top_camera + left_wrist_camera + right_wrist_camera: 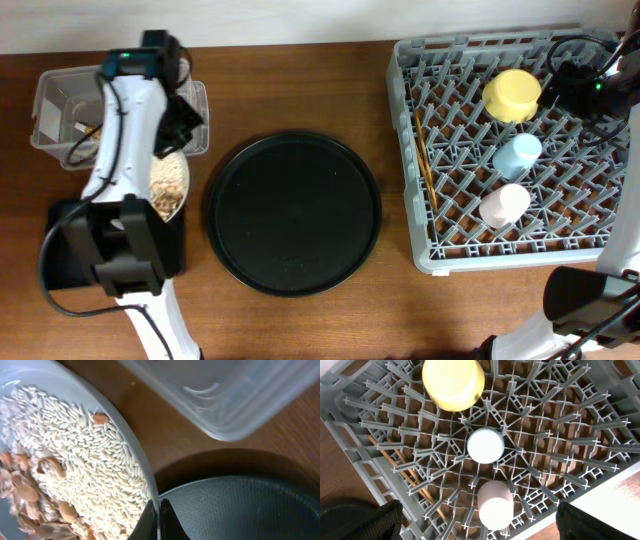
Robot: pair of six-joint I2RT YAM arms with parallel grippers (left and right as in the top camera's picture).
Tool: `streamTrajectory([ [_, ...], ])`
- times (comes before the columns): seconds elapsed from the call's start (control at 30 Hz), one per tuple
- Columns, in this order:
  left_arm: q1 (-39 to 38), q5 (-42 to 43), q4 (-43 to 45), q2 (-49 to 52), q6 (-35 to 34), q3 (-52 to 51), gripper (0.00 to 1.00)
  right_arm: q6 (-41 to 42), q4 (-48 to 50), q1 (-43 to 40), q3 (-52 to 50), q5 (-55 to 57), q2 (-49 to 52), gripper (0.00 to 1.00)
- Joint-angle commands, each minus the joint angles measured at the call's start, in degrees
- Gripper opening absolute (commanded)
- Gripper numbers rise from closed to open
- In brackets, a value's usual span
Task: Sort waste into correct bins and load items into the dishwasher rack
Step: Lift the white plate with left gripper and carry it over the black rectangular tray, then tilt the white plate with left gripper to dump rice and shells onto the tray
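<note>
My left gripper is shut on the rim of the grey plate. The plate holds pale grains and beige-brown food bits, and is held in the air, partly over the shallow black tray. The dishwasher rack holds the yellow bowl, the light-blue cup, the pink cup and the chopsticks. My right gripper is open and empty above the rack.
The large round black tray lies in the middle of the brown table, just right of the plate. My left arm covers part of the clear tub and the shallow black tray. Scraps lie inside the tub.
</note>
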Motion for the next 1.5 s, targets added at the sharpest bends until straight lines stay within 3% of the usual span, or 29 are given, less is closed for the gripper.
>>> streamTrajectory([
  [0.0,3.13,6.97,-0.57,-2.89,-1.2,1.11,0.0,0.46,0.0,-0.04,0.42,0.28,0.42,0.98],
  [0.3,11.76,20.28,-1.4,-2.89,-0.94,1.11,0.0,0.46,0.0,-0.04,0.42,0.28,0.42,0.98],
  [0.57,17.59,23.26,-3.72,-2.89,-0.92,1.11,0.0,0.46,0.0,-0.04,0.42,0.28,0.42,0.98],
  [0.77,20.83,30.18,-3.89,-2.86,-0.44,1.11,0.0,0.46,0.0,-0.04,0.42,0.28,0.42,0.99],
  [1.17,25.99,42.95,-4.48,-2.86,6.95,1.09,0.0,0.46,0.0,-0.04,0.42,0.28,0.42,0.98],
  [1.47,30.27,45.79,-6.99,-2.86,11.41,1.09,0.0,0.46,0.0,-0.04,0.42,0.28,0.42,0.98],
])
